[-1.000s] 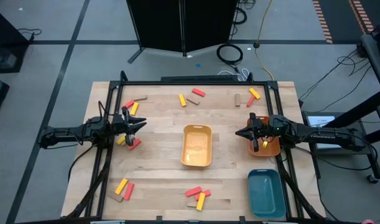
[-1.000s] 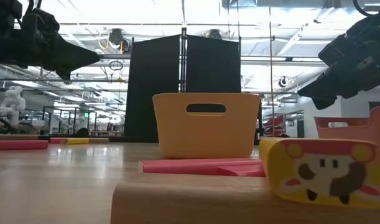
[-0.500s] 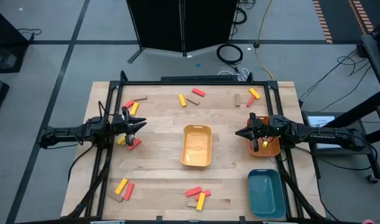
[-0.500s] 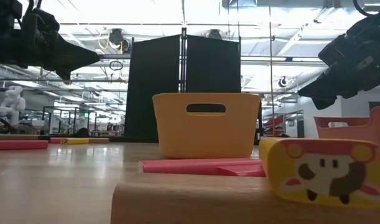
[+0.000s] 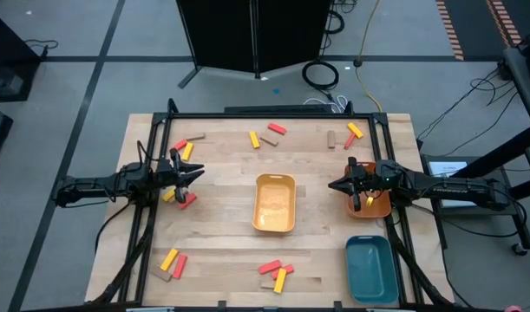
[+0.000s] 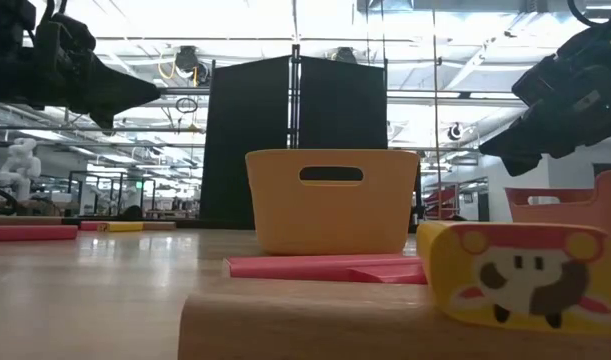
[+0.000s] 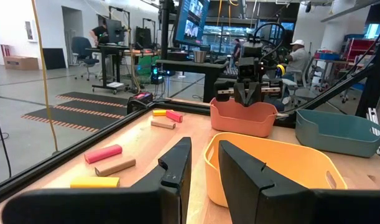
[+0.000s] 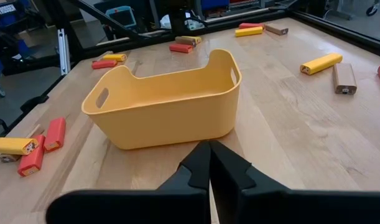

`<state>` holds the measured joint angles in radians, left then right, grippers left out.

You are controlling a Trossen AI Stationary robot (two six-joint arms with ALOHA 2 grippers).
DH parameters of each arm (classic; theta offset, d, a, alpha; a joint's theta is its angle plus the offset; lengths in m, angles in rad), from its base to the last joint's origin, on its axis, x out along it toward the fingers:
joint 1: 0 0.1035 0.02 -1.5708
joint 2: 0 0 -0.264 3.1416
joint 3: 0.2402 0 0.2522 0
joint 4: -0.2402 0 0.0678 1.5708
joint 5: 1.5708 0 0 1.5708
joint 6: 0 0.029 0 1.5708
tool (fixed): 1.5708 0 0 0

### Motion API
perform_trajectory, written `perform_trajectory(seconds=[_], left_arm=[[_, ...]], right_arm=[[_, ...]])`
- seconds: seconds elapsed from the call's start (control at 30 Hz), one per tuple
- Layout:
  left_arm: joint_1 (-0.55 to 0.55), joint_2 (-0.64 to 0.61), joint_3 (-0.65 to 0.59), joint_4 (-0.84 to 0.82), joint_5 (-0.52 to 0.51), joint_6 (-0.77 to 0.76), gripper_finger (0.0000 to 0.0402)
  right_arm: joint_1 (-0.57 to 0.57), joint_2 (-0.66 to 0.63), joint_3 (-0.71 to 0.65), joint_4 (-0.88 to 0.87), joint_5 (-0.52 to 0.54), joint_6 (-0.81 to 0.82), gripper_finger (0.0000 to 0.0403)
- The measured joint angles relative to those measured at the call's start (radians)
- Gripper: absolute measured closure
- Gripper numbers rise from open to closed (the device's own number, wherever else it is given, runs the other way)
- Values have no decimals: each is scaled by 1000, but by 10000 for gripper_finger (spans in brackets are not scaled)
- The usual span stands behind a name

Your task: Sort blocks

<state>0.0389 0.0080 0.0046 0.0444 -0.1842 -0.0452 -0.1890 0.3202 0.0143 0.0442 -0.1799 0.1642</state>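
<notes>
Small yellow, red and tan blocks lie flat on the wooden table in clusters: far left (image 5: 185,146), far middle (image 5: 266,136), far right (image 5: 347,136), near left (image 5: 171,263) and near middle (image 5: 278,273). My left gripper (image 5: 195,173) hovers open left of the yellow tray (image 5: 275,203), above two blocks (image 5: 179,198); its fingers (image 7: 204,165) hold nothing. My right gripper (image 5: 332,185) is shut and empty (image 8: 209,155), raised between the yellow tray and the orange tray (image 5: 375,208). A yellow part on the right arm shows over the orange tray.
A teal tray (image 5: 371,269) stands at the near right corner. A black frame (image 5: 247,114) borders the table's edges. In the low view a tan block (image 6: 285,320), a red block (image 6: 325,267) and a yellow block with a printed face (image 6: 515,275) lie close in front.
</notes>
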Motion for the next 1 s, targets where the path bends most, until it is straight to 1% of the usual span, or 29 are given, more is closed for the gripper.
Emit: perform_trajectory(seconds=[0.07, 0.17, 0.23, 0.33, 0.47, 0.57, 0.67, 0.73, 0.8, 0.87, 0.9, 1.0], left_arm=[[0, 0, 0, 0, 0, 0, 325], [0, 0, 0, 0, 0, 0, 325], [0, 0, 0, 0, 0, 0, 325], [0, 0, 0, 0, 0, 0, 325], [0, 0, 0, 0, 0, 0, 325], [0, 0, 0, 5, 0, -7, 325], [-1, 0, 0, 44, 22, -177, 325], [-1, -1, 0, 66, 23, -273, 325], [-1, 0, 0, 71, 18, -305, 325], [0, 0, 0, 75, -27, -315, 325], [1, 0, 0, 70, -34, -326, 325], [0, 19, 0, 65, -14, -355, 325]], right_arm=[[0, 0, 0, 8, -2, 18, 403], [0, 0, 0, 13, -6, 154, 403], [0, 0, 0, 14, -7, 217, 403], [0, 0, 0, 32, -6, 237, 403], [0, 0, 0, 95, -2, 171, 403], [0, 0, 0, 161, 2, 85, 403], [0, 0, 0, 212, 0, -50, 403], [0, 0, 0, 242, 1, -109, 403], [0, 0, 0, 290, 6, -131, 403], [0, 0, 0, 345, 36, -132, 403], [0, 0, 0, 366, 47, -132, 403], [0, 13, 2, 401, 50, -140, 400]])
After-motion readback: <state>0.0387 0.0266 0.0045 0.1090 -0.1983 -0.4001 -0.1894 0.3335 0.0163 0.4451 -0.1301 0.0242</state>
